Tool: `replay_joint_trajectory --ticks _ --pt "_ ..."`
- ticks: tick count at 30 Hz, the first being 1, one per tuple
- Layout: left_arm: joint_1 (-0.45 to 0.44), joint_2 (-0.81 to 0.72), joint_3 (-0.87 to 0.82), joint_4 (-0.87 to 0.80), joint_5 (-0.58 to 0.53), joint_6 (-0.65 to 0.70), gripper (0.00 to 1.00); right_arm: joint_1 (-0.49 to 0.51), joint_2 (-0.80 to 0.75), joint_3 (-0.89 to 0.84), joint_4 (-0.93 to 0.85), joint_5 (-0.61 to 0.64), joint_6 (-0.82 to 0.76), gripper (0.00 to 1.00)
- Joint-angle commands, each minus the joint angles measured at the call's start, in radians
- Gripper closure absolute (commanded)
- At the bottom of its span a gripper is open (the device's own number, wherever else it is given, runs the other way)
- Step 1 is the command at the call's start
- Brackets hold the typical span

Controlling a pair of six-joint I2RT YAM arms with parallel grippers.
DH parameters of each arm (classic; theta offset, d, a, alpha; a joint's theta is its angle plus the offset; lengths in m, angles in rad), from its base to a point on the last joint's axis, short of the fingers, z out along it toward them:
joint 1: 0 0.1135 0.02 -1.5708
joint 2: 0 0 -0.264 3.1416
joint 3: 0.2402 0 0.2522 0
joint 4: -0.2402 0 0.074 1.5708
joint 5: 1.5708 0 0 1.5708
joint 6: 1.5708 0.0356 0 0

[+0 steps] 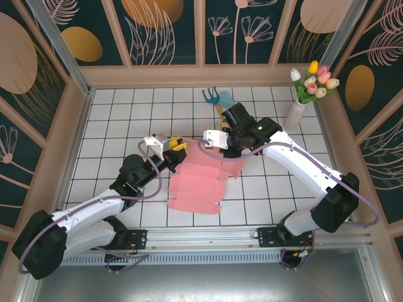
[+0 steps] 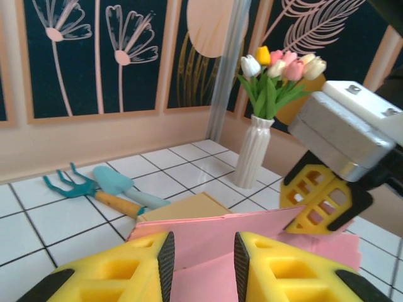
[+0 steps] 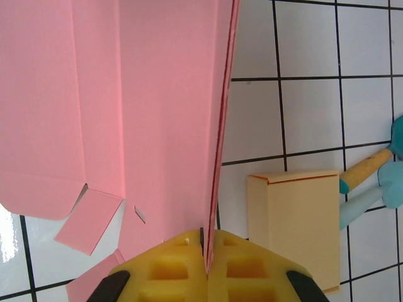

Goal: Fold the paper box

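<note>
Lying mostly flat on the white tiled table (image 1: 113,126), between the two arms, is the pink paper box (image 1: 196,187), not yet folded. The right gripper (image 3: 206,248) is clamped tight on the sheet's far edge and holds that panel upright. The left gripper (image 2: 201,255) sits just beside it at the same edge, its yellow fingers (image 2: 126,270) parted by a narrow gap, with nothing visibly pinched between them. Farther back are a small tan box (image 3: 293,220), teal garden tools (image 1: 217,97) and a vase of tulips (image 1: 296,113).
</note>
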Motion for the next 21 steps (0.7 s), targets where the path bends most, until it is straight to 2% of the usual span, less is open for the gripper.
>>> replay_joint_trajectory --ticks 1,7,12,21 --pt "0.002 0.001 0.024 0.014 -0.03 0.037 0.66 0.014 -0.007 0.0 -0.025 0.004 -0.013 1.0" --pt "-0.003 0.038 0.042 0.048 0.196 0.037 0.67 0.021 0.019 0.005 -0.023 -0.002 0.0 1.0" --pt "-0.016 0.057 0.045 0.052 0.278 0.053 0.71 0.02 0.024 0.007 -0.015 0.0 0.018 1.0" --pt "-0.028 0.072 0.047 0.04 0.351 0.056 0.84 0.009 0.032 0.054 0.031 0.086 0.104 1.0"
